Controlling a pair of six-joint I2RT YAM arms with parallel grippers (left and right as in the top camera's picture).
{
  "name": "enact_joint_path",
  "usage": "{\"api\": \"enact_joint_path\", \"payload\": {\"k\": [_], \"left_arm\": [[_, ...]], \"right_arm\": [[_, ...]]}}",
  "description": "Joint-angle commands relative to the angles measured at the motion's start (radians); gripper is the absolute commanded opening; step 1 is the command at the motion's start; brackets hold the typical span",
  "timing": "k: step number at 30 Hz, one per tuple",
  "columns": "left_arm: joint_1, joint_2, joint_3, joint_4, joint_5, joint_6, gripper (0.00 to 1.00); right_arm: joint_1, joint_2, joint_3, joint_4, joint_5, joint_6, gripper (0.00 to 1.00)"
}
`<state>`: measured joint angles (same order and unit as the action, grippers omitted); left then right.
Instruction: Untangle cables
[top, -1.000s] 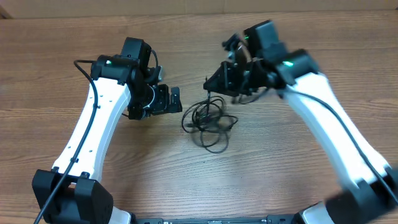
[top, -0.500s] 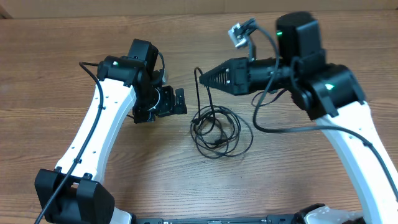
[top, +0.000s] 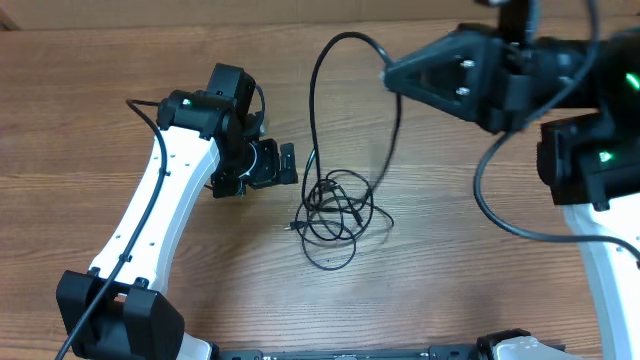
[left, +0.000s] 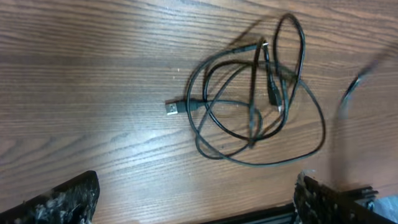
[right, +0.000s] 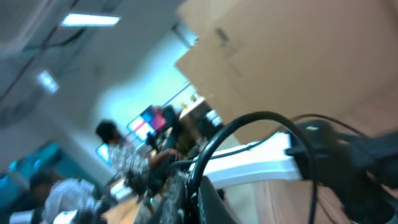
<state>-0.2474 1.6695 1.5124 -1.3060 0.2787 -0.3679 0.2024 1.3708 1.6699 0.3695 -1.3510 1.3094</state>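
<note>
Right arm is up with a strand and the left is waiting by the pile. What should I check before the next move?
1. Right pincer gripping the raised cable: ok. It is shut, and the strand arches from its tip.
2. Left pincer ready: ok. It is open wide beside the tangle and is not touching it.
3. Raised cable free of the tangle: not ok. It runs down into the loops.
4. Plug end exposed: ok. It sticks out at the tangle's edge.
5. Number of cables in the tangle: cannot tell.
6. Right wrist view usable: not ok. It is blurred and aimed away from the work.
</note>
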Motion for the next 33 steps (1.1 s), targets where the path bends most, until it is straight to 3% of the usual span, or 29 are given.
{"api": "enact_joint_path", "payload": {"k": [1,7,13,19,26,29,32,33], "left_arm": [[-0.002,0.006,-0.001,-0.005,-0.005,-0.014,0.99],[-0.002,0.006,-0.001,-0.056,0.033,0.019,0.99],[0.034,0.006,0.037,-0.081,0.403,0.383,1.0],[0.075,0.001,0.218,-0.187,0.471,0.486,1.0],[0.067,-0.052,0.493,-0.24,0.475,0.495,0.99],[0.052,-0.07,0.517,-0.239,0.475,0.465,0.99],[0.049,-0.075,0.517,-0.235,0.474,0.425,0.91],[0.049,-0.074,0.517,-0.244,0.476,0.417,0.95]], "right_arm": [[-0.002,-0.022,0.014,0.124,-0.042,0.332,0.04],[-0.002,-0.011,0.013,0.119,-0.085,0.338,0.04],[0.0,0.022,0.012,0.119,-0.214,0.329,0.04],[0.0,0.036,-0.04,0.119,-0.213,0.298,0.04],[0.004,0.078,-0.12,0.119,-0.206,0.253,0.04],[0.011,0.102,-0.131,0.119,-0.206,0.253,0.04],[0.012,0.121,-0.131,0.119,-0.195,0.253,0.04],[0.012,0.124,-0.131,0.119,-0.187,0.253,0.04]]}}
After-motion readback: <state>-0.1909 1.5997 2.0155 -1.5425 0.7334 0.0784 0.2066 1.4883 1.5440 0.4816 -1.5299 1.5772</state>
